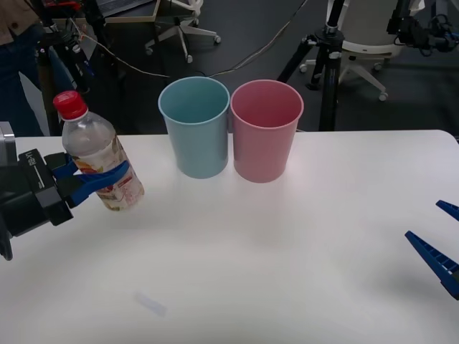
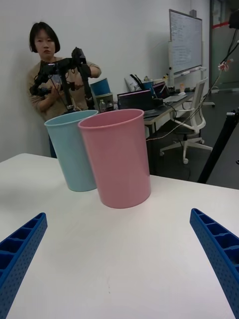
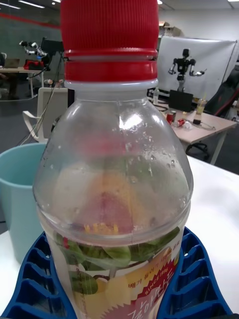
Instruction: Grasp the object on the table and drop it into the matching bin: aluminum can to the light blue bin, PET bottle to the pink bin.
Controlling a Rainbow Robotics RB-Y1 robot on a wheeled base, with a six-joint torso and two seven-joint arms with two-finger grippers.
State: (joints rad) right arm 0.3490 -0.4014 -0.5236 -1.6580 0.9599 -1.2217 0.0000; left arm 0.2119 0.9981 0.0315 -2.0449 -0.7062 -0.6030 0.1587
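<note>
The left gripper (image 1: 100,179) jaws squeeze the red-capped clear PET bottle (image 1: 100,161), left of the light blue bin (image 1: 195,129). Right gripper (image 1: 441,244) jaws gape over bare bench (image 1: 287,251).

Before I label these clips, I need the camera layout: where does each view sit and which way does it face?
Front: above the arms, facing down at the table; left tool grips the PET bottle, right tool open.
Right wrist: faces the pink bin and light blue bin.
Left wrist: close on the bottle.
All three share the light blue bin.
</note>
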